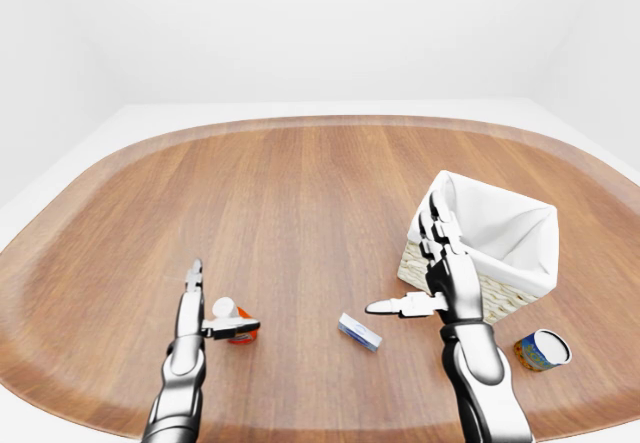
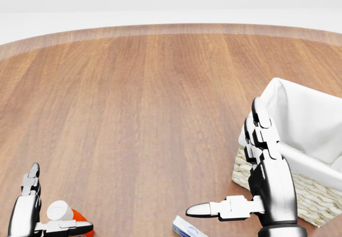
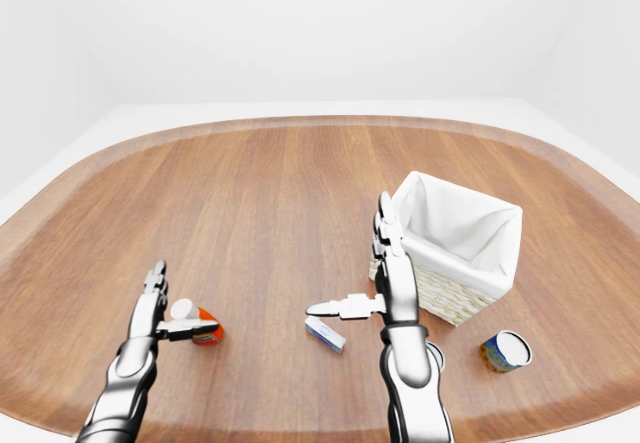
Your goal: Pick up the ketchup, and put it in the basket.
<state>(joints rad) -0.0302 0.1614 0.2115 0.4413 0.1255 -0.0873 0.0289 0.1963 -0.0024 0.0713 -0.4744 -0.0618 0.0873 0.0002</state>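
The left robot hand is spread open, its thumb lying across the ketchup low on the desk. The right robot hand is also spread, empty, just beside the basket at the view's right.

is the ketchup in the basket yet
No. The ketchup lies on the table beside the open left hand, far left of the basket.

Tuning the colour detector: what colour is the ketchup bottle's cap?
White cap on the red-orange ketchup bottle; clearest in the left-eye view.
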